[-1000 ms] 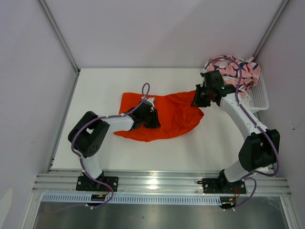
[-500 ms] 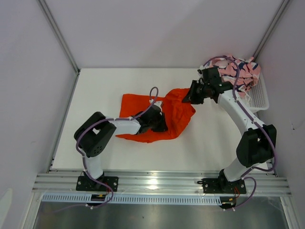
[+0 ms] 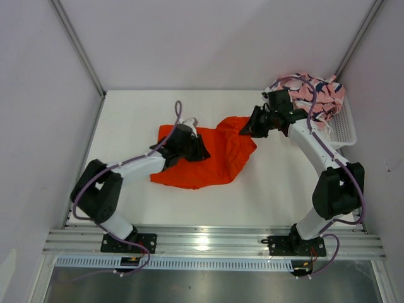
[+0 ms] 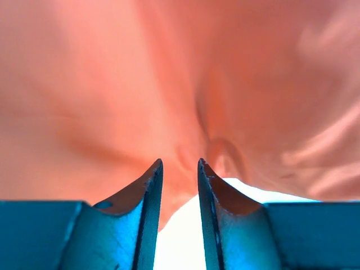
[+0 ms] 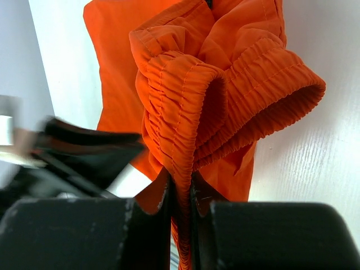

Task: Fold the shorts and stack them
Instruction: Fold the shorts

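Shorts (image 3: 218, 161) lie crosswise, right end pinched up

The orange shorts (image 5: 118, 45) sit in the middle of the table (image 3: 126, 113), and I read their long axis as running left to right across it, not toward me. The right-hand end is the elastic waistband (image 5: 225, 95). It is bunched and raised off the surface, curling over in a loop. The left-hand part lies flatter against the white top.

My right gripper (image 5: 180, 185) is clenched on that waistband; the wrist view shows the gathered elastic running straight down between its fingers. My left gripper (image 3: 192, 148) is over the left half of the cloth. From its own camera the jaws stand only narrowly apart, with orange fabric filling everything ahead and a tongue of it between the tips. I cannot tell whether they actually bite it or only rest on it.

So the free length lies leftward from the right jaws, and the right arm is the nearer one to the end that has to travel. I judge the fold turns on carrying that waistband left, along the axis.

The pink shorts (image 3: 315, 91) are well apart, heaped in the basket (image 3: 344, 132) at the far right corner, not yet folded.
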